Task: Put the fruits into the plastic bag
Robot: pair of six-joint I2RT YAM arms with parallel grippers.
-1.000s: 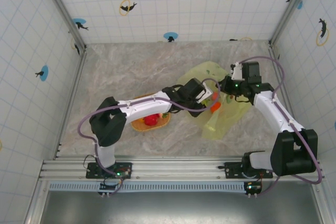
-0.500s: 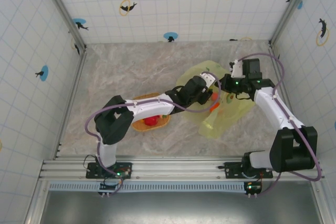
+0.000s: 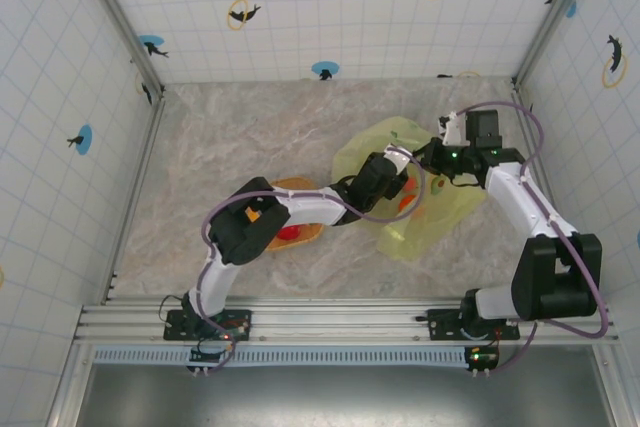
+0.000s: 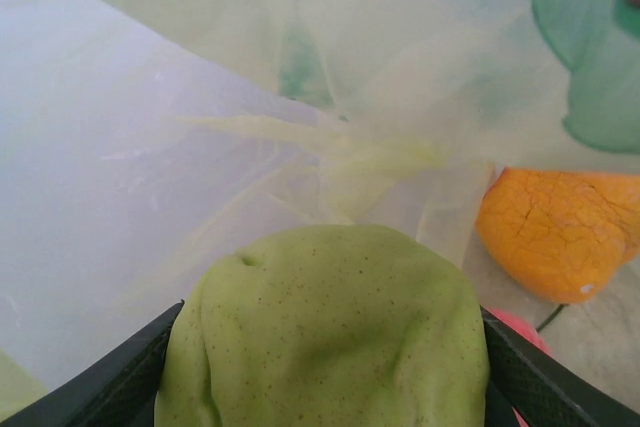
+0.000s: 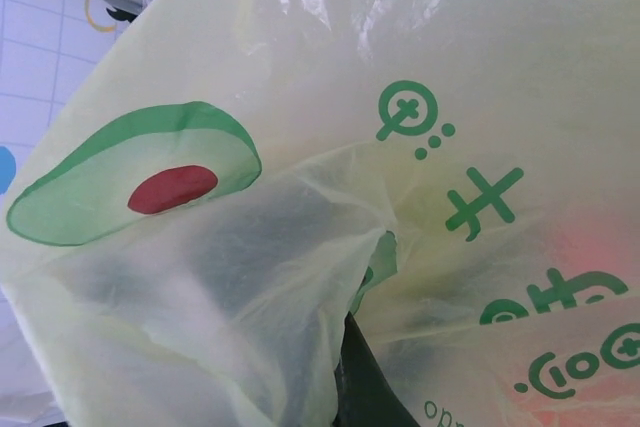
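The left pincer (image 3: 398,179) is inside the bag (image 3: 440,209), clasping a green fruit (image 4: 325,332) beside an orange fruit (image 4: 560,232) that lies in the bag. The right pincer (image 3: 432,159) is pinched tight on the bag's rim. A red fruit (image 3: 290,231) sits on the plate (image 3: 312,234) on the desk (image 3: 230,137).

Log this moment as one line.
left claw: holding green fruit in plastic bag mouth | right claw: shut on bag edge | orange fruit: in bag

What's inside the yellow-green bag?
An orange fruit lies inside the plastic bag, and the left gripper holds a green fruit there. Crinkled plastic hides anything deeper.
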